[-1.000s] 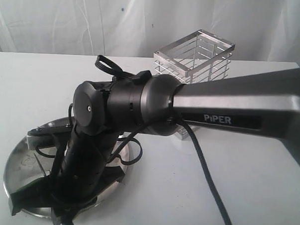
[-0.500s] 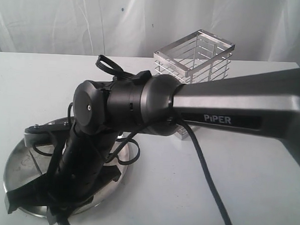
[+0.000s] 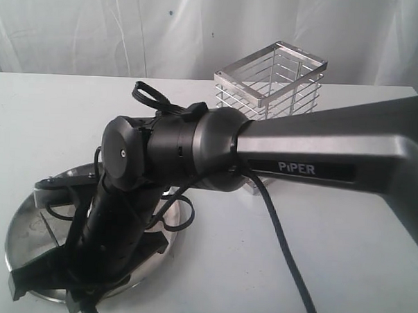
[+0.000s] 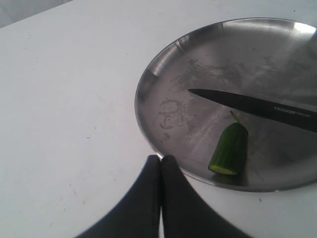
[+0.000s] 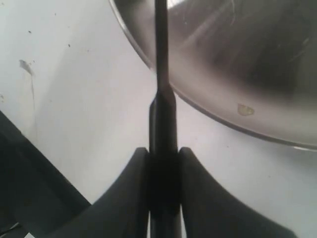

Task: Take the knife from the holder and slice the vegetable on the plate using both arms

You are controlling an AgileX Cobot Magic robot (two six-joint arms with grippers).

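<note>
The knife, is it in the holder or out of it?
Out. The right gripper holds the knife by its handle, blade over the plate; the holder shows no knife in its visible part.

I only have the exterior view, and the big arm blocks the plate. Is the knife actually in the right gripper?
Observer: Yes. In the right wrist view the right gripper is clamped on the handle of the knife, and the blade reaches in over the rim of the plate.
Operator: What is on that plate?
Observer: One short green piece of the vegetable with a pale cut face showing. The blade passes by its stem end.
Operator: And my other arm?
Observer: The left gripper is shut and empty. It sits just outside the plate's rim, apart from the vegetable.
</note>
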